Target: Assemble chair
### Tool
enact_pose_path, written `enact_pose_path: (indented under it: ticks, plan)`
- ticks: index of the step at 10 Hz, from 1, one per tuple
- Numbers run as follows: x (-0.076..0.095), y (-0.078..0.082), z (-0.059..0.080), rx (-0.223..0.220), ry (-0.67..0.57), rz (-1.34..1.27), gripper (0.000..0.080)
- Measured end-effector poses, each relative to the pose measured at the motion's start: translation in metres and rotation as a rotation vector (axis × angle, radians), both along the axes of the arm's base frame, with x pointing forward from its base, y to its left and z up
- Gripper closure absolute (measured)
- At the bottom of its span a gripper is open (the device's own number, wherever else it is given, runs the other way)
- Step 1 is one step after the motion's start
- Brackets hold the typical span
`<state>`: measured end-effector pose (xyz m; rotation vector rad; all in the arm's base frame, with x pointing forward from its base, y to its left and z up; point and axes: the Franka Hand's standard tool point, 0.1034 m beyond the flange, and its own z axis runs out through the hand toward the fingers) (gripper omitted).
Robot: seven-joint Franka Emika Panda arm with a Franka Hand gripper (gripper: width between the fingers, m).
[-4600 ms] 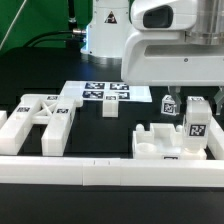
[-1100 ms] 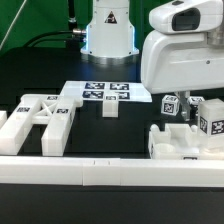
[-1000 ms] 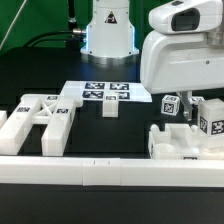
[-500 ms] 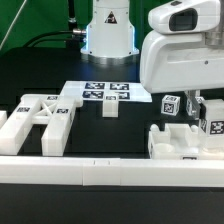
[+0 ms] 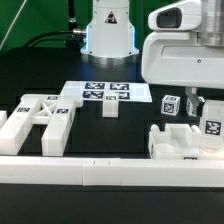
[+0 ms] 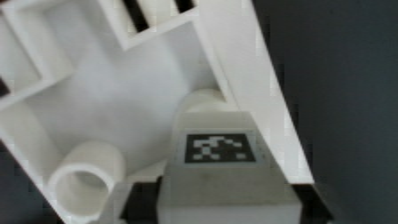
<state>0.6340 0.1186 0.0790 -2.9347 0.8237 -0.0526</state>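
Observation:
My gripper is shut on a blocky white chair part with a square tag and holds it upright over a white chair frame piece at the exterior view's right. In the wrist view the tagged part sits between my dark fingers, over the slotted frame piece with a round socket. An X-braced side frame lies at the left. Three small tagged cubes stand apart, two behind the frame piece and one at the marker board's front edge.
The marker board lies in the middle of the black table. A long low white border rail runs along the front. The robot's base stands at the back.
The gripper and the tagged part it holds have shifted a little to the exterior view's right. Since the oldest frame the frame piece below also sits further right.

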Motion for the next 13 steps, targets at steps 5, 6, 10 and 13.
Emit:
enact_pose_path:
  ticks: [5, 6, 10, 13]
  plan:
    - [-0.0001, 0.0013, -0.0001, 0.040, 0.039, -0.446, 0.0514]
    - [-0.0001, 0.0012, -0.0003, 0.039, 0.037, -0.432, 0.0514]
    - [-0.0006, 0.0012, -0.0006, 0.027, 0.022, -0.235, 0.0193]
    - [-0.0007, 0.0011, -0.0009, 0.014, 0.003, -0.012, 0.0152]
